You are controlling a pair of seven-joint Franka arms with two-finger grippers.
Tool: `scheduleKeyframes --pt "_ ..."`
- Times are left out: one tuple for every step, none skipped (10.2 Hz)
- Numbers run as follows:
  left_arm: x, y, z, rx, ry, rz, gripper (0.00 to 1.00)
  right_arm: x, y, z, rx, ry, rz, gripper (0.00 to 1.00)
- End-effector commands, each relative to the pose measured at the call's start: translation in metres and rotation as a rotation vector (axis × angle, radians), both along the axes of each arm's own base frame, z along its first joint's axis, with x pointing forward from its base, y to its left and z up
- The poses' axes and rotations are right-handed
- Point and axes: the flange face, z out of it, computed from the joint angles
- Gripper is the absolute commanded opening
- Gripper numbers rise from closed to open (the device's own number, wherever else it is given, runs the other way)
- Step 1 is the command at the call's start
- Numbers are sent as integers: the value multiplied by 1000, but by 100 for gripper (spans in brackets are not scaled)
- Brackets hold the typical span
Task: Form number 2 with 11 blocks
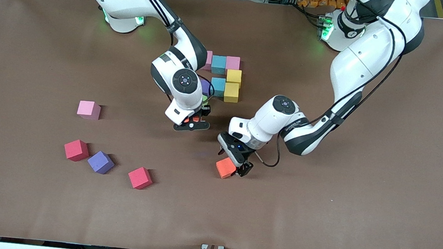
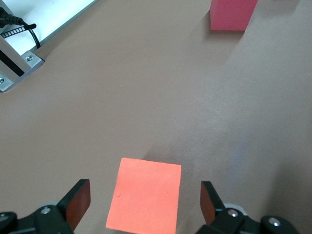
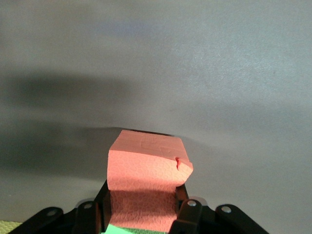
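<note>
Left gripper (image 1: 237,167) is low in the middle of the front view, its fingers (image 2: 78,201) spread wide on each side of an orange block (image 1: 225,168) on the table (image 1: 318,215). The fingers do not touch it.

Lower left in the front view lie two red cubes (image 1: 140,177) (image 1: 76,150) with a purple block (image 1: 100,162) between them. A pink block (image 1: 88,109) sits a bit higher in the frame, on its own.

Right gripper (image 1: 192,124) is in the middle of the frame, squeezed tight on another orange block (image 3: 146,183). A bit of green shows just under that block in the right wrist view.

Higher up, the number 2 (image 1: 224,78) is only partly made: pink, blue and pink in the top row, then yellow blocks and a blue one below, all touching. The right arm hides part of it.

I cannot read any writing. The arms' labels are too small.
</note>
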Motion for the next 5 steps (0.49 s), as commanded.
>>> scheduleKeyframes --pt "4 -3 -1 1 -33 -21 100 -8 6 -1 -12 -4 36 0" --pt "4 -2 -4 1 -30 -21 100 -14 3 -10 -36 -5 59 0" --pt "0 -7 -13 -13 -32 -30 100 -15 2 -12 -40 -9 66 0" --pt "0 -3 -24 -9 -59 -38 100 -14 3 -12 -40 -10 69 0" --pt "-1 -3 -27 -19 -81 -46 100 -18 5 -13 -41 -8 74 0"
